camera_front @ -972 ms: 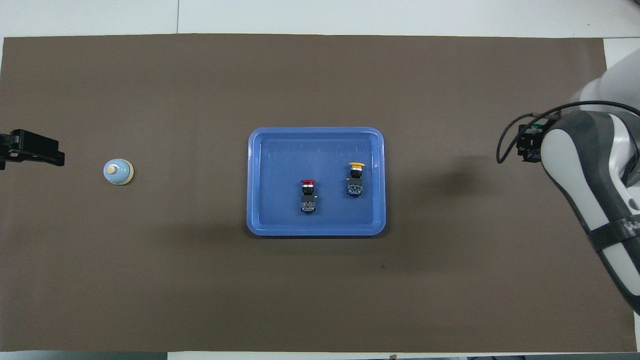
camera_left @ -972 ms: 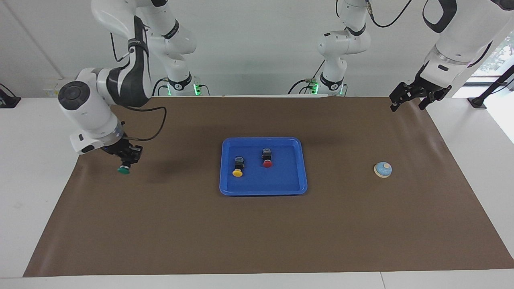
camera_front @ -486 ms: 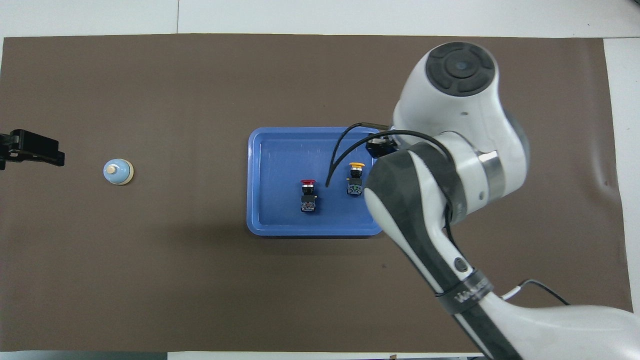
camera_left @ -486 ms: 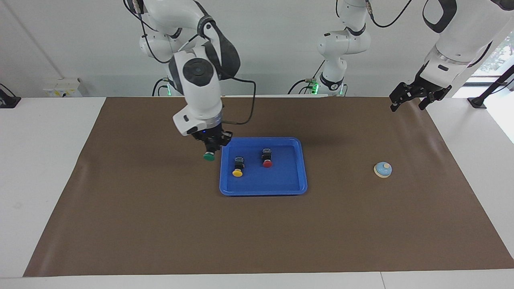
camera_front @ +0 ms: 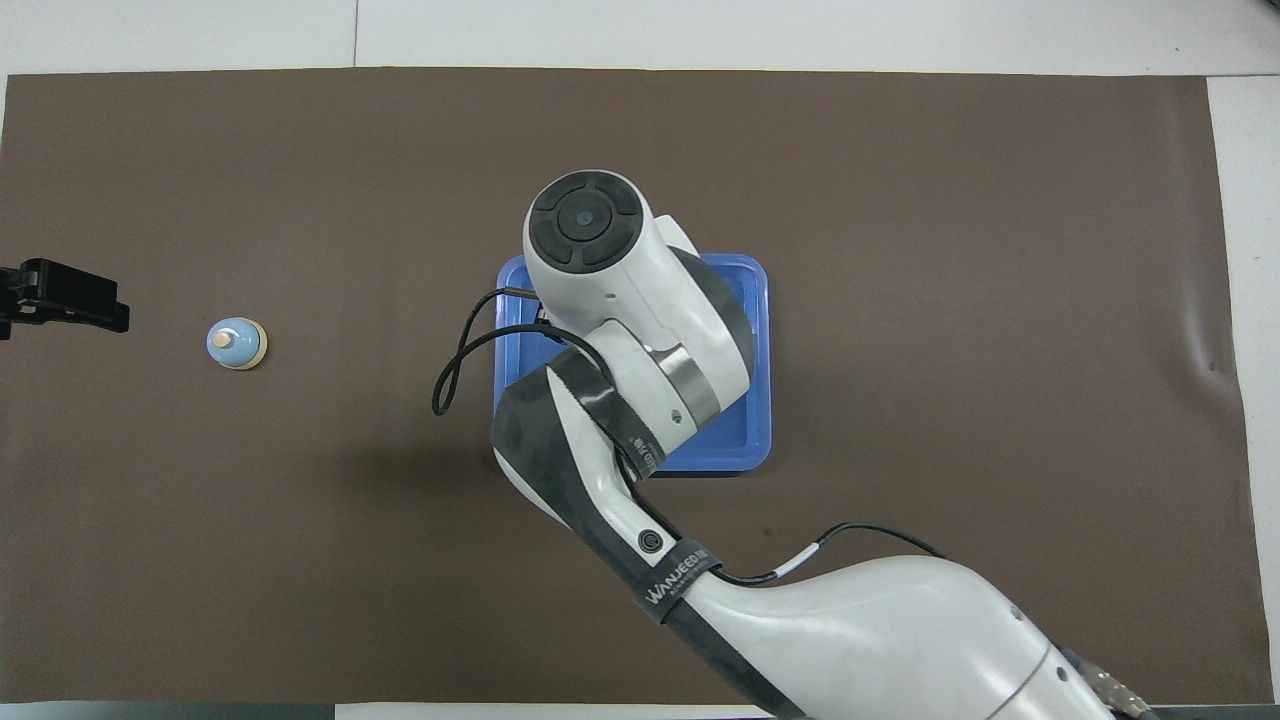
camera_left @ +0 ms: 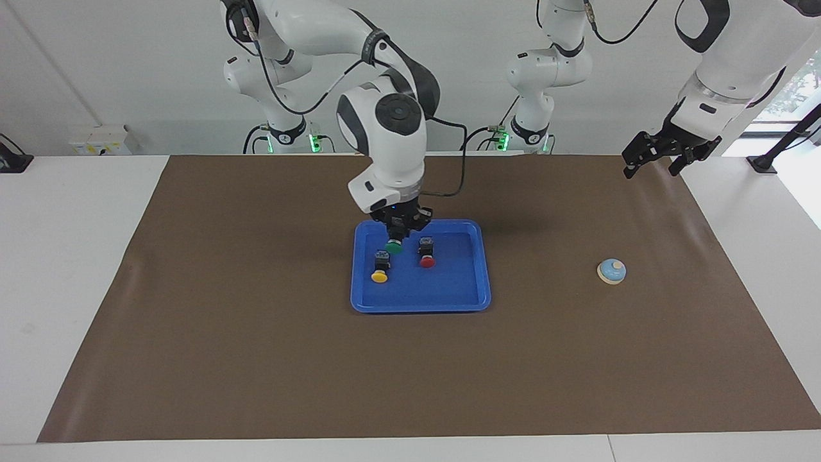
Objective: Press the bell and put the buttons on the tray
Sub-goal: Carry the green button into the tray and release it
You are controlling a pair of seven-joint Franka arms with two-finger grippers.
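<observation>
Green button [camera_left: 394, 246]: clamped in the right gripper [camera_left: 399, 232], cap down, now over the tray [camera_left: 420, 301], at its middle, between the yellow button [camera_left: 380, 267] and the red button [camera_left: 426, 252]. A second ago: carried over bare mat [camera_left: 256, 359] at the right arm's end of the table; half a second ago: just short of the tray's rim. Cannot tell whether resting on the tray floor or held above it. Hidden under the right arm in the overhead view, along with the two buttons lying in the tray. Meaning for the task: third and last button still held, yet to be released. Bell [camera_left: 612, 271] unmoved on the mat toward the left arm's end, well apart from the tray; no telling from here whether pressed. Left gripper [camera_left: 664, 156] wide open, waiting raised above the middle of the mat's short end, unchanged through the second.
</observation>
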